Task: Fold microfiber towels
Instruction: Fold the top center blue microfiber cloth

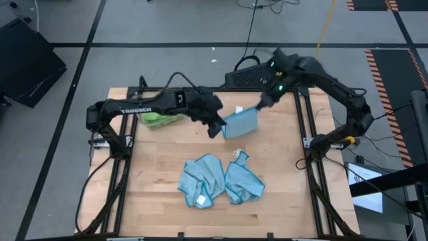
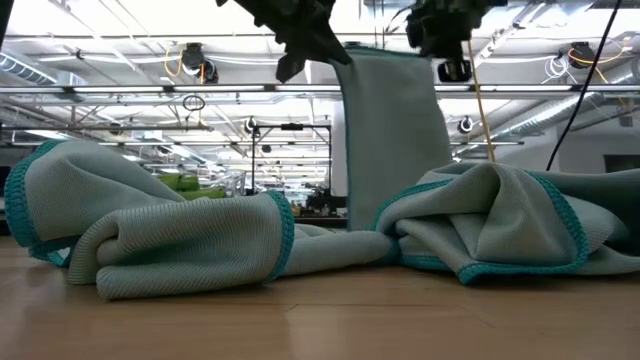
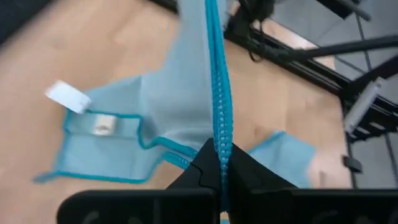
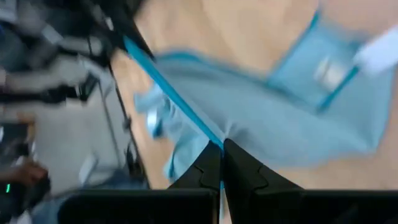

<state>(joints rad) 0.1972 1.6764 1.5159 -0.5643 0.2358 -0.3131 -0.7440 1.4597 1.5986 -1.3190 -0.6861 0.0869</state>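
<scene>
Two dark arms are holding one light blue microfiber towel (image 1: 241, 122) stretched in the air above the middle of the wooden table (image 1: 154, 167); the left gripper (image 1: 215, 128) is clamping one end of the cloth's upper edge, its jaws pressed together on the teal hem, which is running straight up between its fingers (image 3: 249, 171) in the left wrist view; the right gripper (image 1: 263, 101) is pinching the opposite end, its jaws likewise closed on the stitched border, as the right wrist view is showing; in the low view the cloth is hanging as a flat upright panel behind the others. Two more light blue towels (image 1: 221, 179) are lying crumpled just beside each other on the near half of the table, below the raised one, with a small white tag (image 1: 200, 200) showing on the left heap; a bundle of lime green towels (image 1: 159, 118) is sitting near the table's far left corner, partly under the left arm.
</scene>
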